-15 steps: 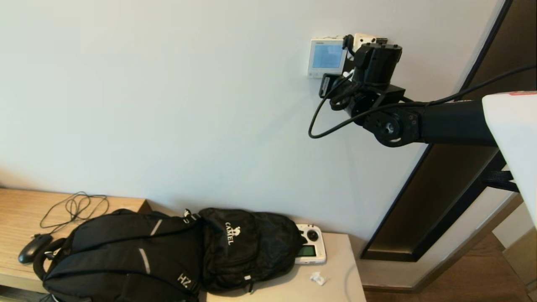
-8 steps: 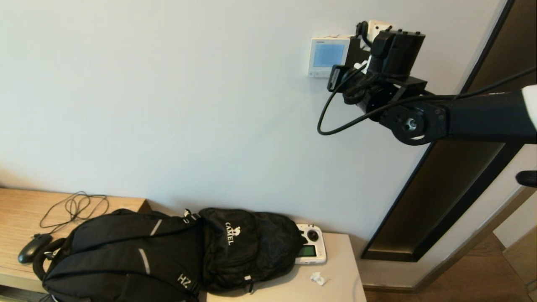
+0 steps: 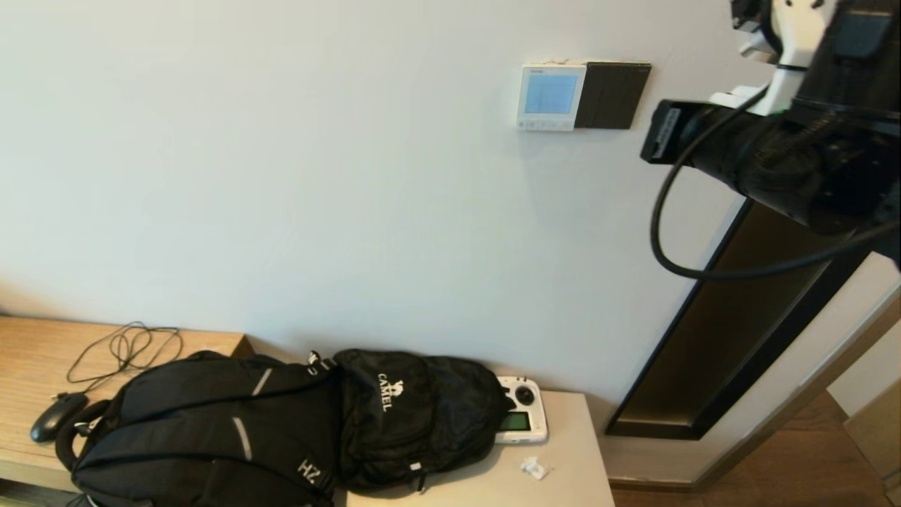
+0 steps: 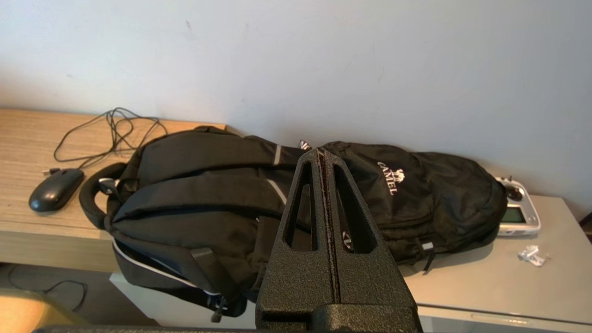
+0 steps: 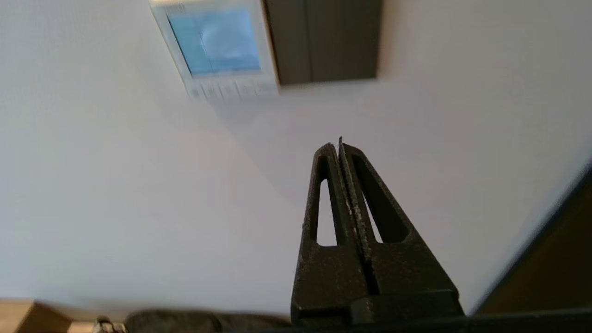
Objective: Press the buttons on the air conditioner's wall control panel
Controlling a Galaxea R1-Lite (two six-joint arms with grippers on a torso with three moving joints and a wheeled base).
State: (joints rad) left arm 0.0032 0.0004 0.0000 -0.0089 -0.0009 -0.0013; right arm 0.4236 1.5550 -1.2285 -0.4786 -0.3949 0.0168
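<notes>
The white wall control panel with a pale blue screen hangs on the wall, its row of tiny buttons along the lower edge. It also shows in the right wrist view, with the buttons below the screen. My right gripper is shut and empty, held off the wall, below and to the right of the panel. In the head view only the right arm's wrist shows at the far right. My left gripper is shut and empty, parked above the black backpack.
A plain black square panel adjoins the white one on its right. A dark door frame runs down the right. On the desk below lie the backpack, a white handheld controller, a mouse and a cable.
My right arm has pulled back from the panel, moving right and toward the camera. The white panel and the black panel are now fully uncovered.
</notes>
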